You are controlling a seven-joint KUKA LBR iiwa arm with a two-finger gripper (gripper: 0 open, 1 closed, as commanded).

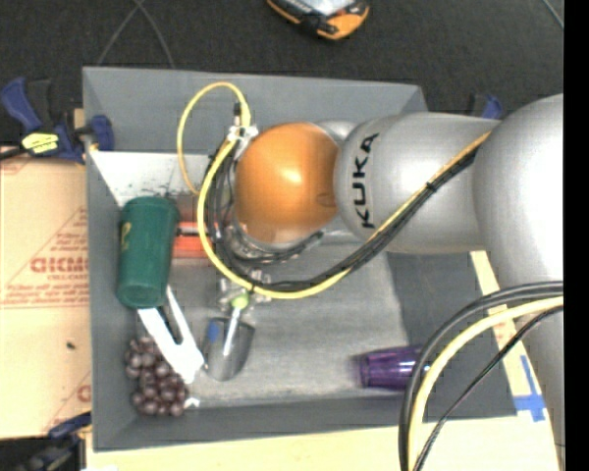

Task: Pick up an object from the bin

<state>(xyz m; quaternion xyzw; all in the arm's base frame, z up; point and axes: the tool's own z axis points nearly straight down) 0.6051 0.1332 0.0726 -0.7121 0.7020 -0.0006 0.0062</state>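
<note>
My gripper (228, 349) reaches down below the orange wrist cover, low over the bin floor in the front left part. A small blue bit shows at its left side; what it is cannot be made out. Just left of the gripper lies a flat white piece with black marks (173, 337), slanting toward the front. A bunch of dark purple grapes (153, 373) sits in the front left corner, beside that white piece. A dark green can (144, 251) lies on its side along the left wall, behind both.
An orange-red thing (187, 240) pokes out from under the arm, right of the green can. A purple cup (387, 367) lies on its side near the front wall, to the right. The arm and its yellow cables cover the bin's middle and back.
</note>
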